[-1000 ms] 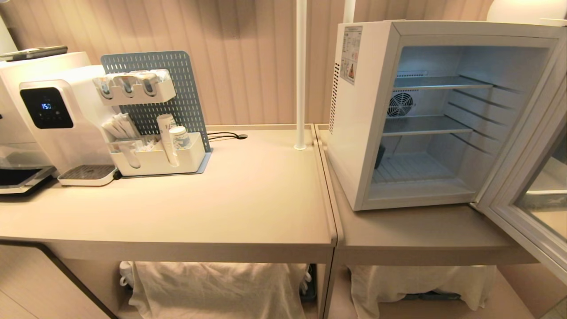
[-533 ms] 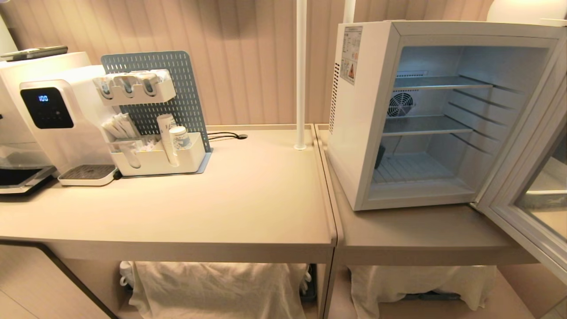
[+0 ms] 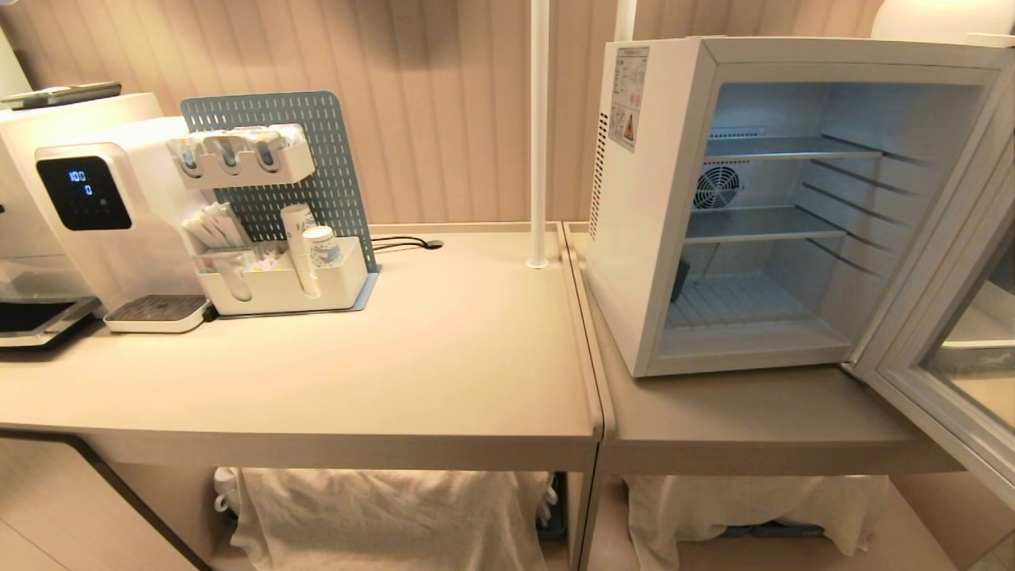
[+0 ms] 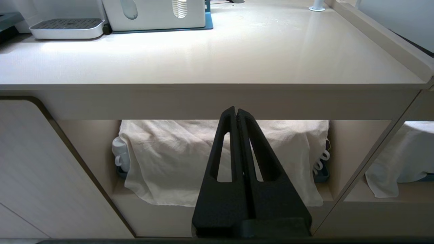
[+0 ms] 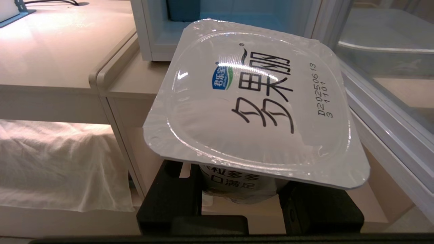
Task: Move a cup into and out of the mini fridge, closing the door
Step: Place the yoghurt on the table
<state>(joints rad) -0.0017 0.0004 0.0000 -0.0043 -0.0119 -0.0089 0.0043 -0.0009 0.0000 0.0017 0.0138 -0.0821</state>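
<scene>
Far left on the desk (image 3: 444, 349) sits the water dispenser (image 3: 95, 214), and just right of it the pegboard organiser (image 3: 277, 206) with paper cups (image 3: 313, 246) standing in its tray. The left pincer (image 4: 236, 113) is low at the near edge of the desk, its fingers pressed together on nothing, pointing at the white cloth (image 4: 190, 159) on the shelf underneath. Moving right, a white pole (image 3: 538, 135) rises at the seam between the two desks. The fridge (image 3: 642, 214) stands on the right desk, its wire shelves bare, and the door (image 3: 944, 373) is swung wide open to the right. The right pincer (image 5: 239, 195) is low in front of the fridge, near the desk's edge, pinching the cup (image 5: 251, 105) upright by its body, its foil lid facing up.
</scene>
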